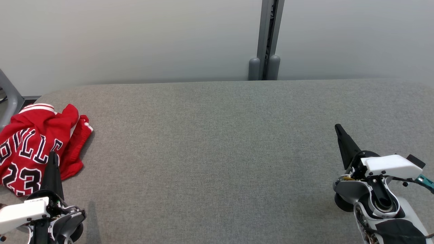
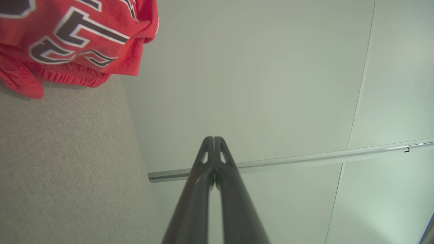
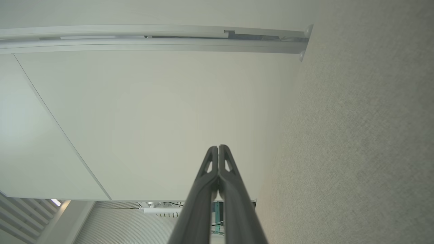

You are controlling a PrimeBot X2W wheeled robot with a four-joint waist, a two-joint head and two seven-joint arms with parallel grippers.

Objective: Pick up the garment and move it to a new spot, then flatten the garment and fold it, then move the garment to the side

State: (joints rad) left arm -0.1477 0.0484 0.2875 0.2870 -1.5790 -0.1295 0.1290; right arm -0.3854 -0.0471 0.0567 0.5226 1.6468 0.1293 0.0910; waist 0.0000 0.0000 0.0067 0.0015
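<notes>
Garment (image 1: 34,145) first: a red basketball jersey with white-edged dark lettering and the number 23. It lies in a crumpled heap at the left edge of the grey fabric-covered table (image 1: 217,152), and part of it runs out of the head view's left side. A band of white-and-red striped trim shows at its far end, and a fold of red cloth bunches out toward the right.

The left gripper (image 1: 52,156) sits at the near left, its two dark fingers pressed together into a single point. In the head view that point overlaps the near-right part of the garment, just beside the 23. The left wrist view shows the tips meeting with nothing between them and clear of the cloth, which lies off to one side. The fingers aim along the table toward the pale wall (image 1: 135,37).

The right gripper (image 1: 337,126) is at the near right, well apart from the garment. Its fingers are likewise brought together on nothing, and they slant toward the far left. Its white wrist housing sits just nearer, above a dark joint. In the right wrist view the closed fingers point over bare grey tabletop toward the wall.

Beyond the table's far edge a grey upright post (image 1: 268,37) stands against the wall, with two rounded grey caps (image 1: 254,67) at its foot.
</notes>
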